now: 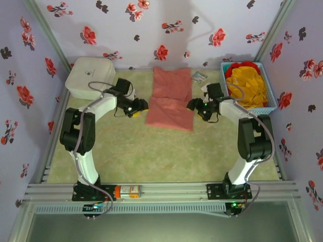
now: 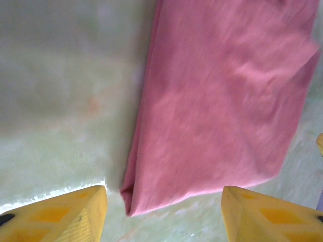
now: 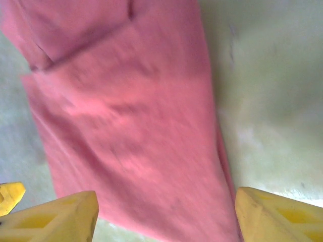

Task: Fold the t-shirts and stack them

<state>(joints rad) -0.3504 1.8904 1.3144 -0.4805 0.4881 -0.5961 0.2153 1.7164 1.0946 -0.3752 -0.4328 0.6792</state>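
One t-shirt, the salmon-pink shirt, lies mid-table folded into a long panel; it likely needs one more fold. Your left gripper and right gripper flank its near end, jaws apart, holding nothing. The mustard shirt and red shirt sit crumpled in the blue basket, so you have most of the folding and all stacking ahead.
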